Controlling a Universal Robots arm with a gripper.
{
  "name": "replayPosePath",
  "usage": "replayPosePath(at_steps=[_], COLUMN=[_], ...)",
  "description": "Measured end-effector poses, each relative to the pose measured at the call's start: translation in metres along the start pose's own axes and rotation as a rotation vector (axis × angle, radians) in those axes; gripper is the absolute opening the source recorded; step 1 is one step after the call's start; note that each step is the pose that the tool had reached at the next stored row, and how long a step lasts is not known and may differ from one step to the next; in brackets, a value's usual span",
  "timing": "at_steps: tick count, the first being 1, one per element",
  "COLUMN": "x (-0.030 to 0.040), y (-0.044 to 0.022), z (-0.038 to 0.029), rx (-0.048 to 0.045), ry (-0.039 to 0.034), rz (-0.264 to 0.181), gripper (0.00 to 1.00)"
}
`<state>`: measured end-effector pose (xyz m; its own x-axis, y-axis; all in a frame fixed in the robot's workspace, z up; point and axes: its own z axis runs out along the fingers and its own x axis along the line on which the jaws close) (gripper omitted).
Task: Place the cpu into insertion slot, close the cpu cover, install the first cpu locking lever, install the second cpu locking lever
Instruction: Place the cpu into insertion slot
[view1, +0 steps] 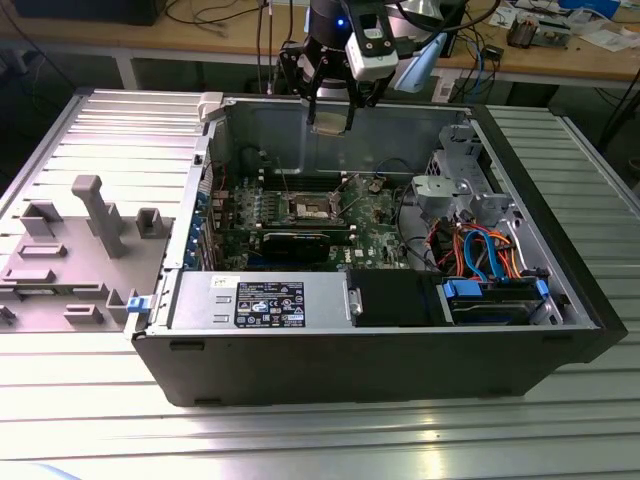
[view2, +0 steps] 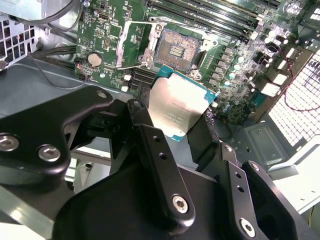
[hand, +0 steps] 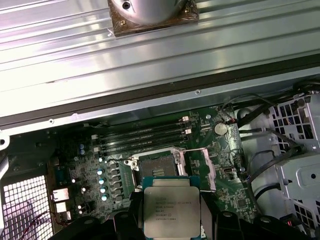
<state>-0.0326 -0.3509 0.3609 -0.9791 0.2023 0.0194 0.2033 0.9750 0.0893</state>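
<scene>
Ribbed aluminium plates make up the table (view1: 320, 430), with a cluttered wooden bench behind it. On the plates lies a black sheet-metal computer case (view1: 350, 365), side panel off, its green circuit board (view1: 375, 235) exposed. A silver-grey power supply box with a black label (view1: 265, 300) sits along the near edge of the case, and orange and blue flat cables (view1: 480, 255) curl by the perforated steel drive cage on the exterior view's right. A grey moulded plastic fixture (view1: 85, 235) rests on the table at the exterior view's left.

The black-fingered gripper (view1: 331, 115) hangs above the rear of the case. Its matte, bolted fingers (view2: 152, 145) are clamped on opposite edges of the small flat square cpu with a brushed silver-grey metal lid and a green rim (view2: 181, 105). The chip is in the air, above the board and apart from it.

Below it the square insertion slot (view2: 177, 50) lies bare, a dark pin field showing. The thin silvery cpu cover frame (view2: 122, 42) stands swung open just beside the slot.
</scene>
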Motion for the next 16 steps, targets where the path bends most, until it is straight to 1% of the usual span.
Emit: replayPosePath(at_steps=[2,10,16], x=[0.0,0.0,0.0], y=[0.0,0.0,0.0], z=[0.0,0.0,0.0], rx=[-0.0001,-0.0001,-0.0004], ry=[-0.0006,-0.0007,-0.0019], rz=[0.006,0.007,0.021], gripper=[0.54,0.54,0.54])
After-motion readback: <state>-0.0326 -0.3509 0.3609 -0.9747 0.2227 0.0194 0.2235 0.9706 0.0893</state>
